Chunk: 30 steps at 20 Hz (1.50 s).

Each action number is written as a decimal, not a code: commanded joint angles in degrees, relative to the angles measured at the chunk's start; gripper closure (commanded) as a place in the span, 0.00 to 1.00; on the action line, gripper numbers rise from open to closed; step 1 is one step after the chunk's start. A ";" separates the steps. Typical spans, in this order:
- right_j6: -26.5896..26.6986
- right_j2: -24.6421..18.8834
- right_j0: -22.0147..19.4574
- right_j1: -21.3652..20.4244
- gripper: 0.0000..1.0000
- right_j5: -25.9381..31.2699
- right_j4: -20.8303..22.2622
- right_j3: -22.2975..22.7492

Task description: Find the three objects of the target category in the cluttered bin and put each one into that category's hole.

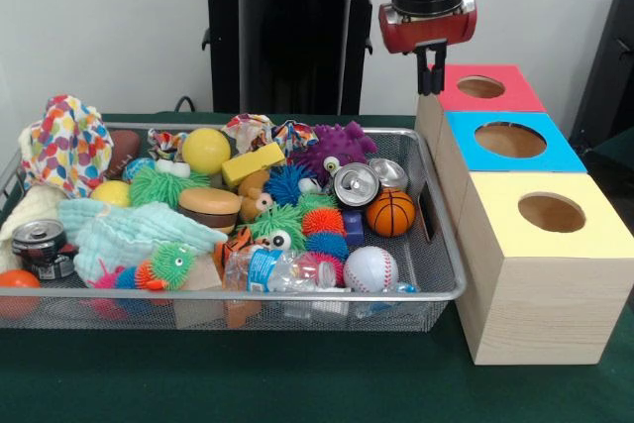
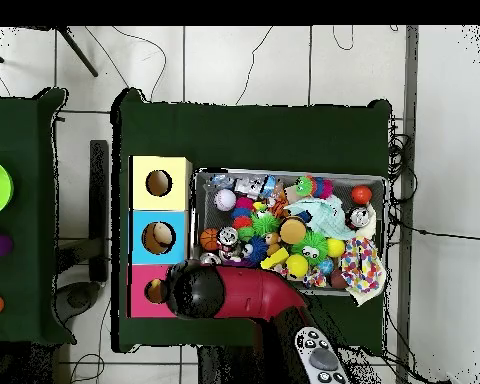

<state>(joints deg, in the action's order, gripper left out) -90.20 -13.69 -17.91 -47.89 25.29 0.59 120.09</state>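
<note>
Front view: gripper (image 1: 428, 74) hanging just above the pink box (image 1: 482, 96), at 9 o'clock of its hole (image 1: 480, 87), fingers looking pinched shut on nothing visible. Wire bin (image 1: 443, 266) down at 7 o'clock, basketball (image 1: 390, 213) and baseball (image 1: 369, 268) sitting in it. Probably best to open wide before dropping straight onto one ball, keeping clear of the cans (image 1: 369, 181).

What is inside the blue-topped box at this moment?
Overhead, the blue-topped box shows something pale orange-brown and rounded in its hole; what it is cannot be told. From the front, the hole shows only its inner wall; the bottom is hidden.
</note>
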 commanded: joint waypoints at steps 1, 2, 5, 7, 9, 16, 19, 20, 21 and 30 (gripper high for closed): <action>2.17 -1.85 -2.80 3.17 1.00 6.69 4.62 -8.20; 2.20 -1.95 -3.07 3.16 1.00 6.88 5.00 -8.32; 2.61 -2.51 -4.13 3.24 1.00 7.10 5.71 -8.36; 3.03 -2.82 -4.78 3.61 1.00 7.56 6.18 -8.91; 3.61 -3.23 -5.63 4.36 1.00 7.82 6.72 -9.66; 4.50 -4.36 -7.65 6.21 1.00 7.22 8.72 -11.94; 6.23 -5.24 -8.78 7.52 1.00 9.06 9.59 -14.40; 6.91 -5.60 -9.21 8.38 1.00 9.70 9.86 -15.56; 7.57 -6.01 -9.86 9.22 1.00 9.97 10.21 -16.20; 9.99 -9.24 -12.43 12.25 1.00 13.72 12.70 -20.71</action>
<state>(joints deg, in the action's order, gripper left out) -90.20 -16.74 -28.22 -39.06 31.40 9.36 106.49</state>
